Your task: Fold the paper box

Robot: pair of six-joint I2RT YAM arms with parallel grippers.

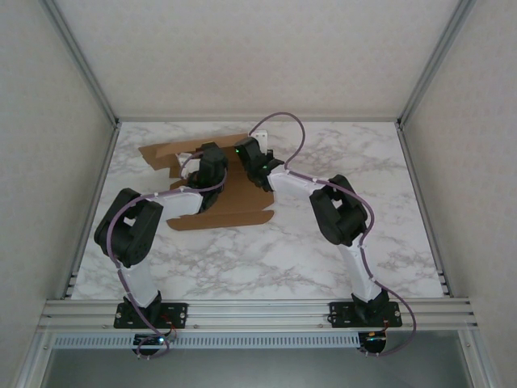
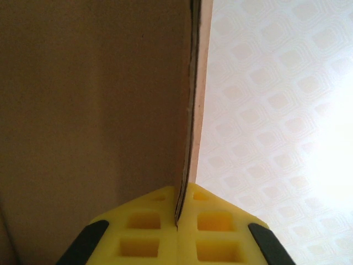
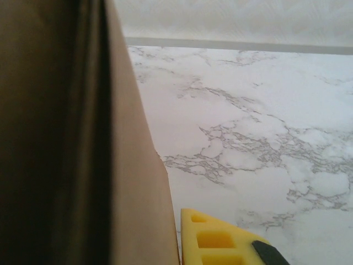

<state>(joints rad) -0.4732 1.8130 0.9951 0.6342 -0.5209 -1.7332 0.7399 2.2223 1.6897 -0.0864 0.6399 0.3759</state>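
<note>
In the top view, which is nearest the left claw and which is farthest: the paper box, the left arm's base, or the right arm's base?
1. paper box: pinched in the left claw, toward the back.
2. left arm's base: front edge, left side.
3. right arm's base: front edge, right side.

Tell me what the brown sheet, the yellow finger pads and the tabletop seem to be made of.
The paper box: matte brown cardboard, judging by its layered raw edge. The yellow pads: probably moulded rubber or foam, with square hollows. The table: white with grey veins like marble; whether it is stone or printed laminate cannot be told.
</note>
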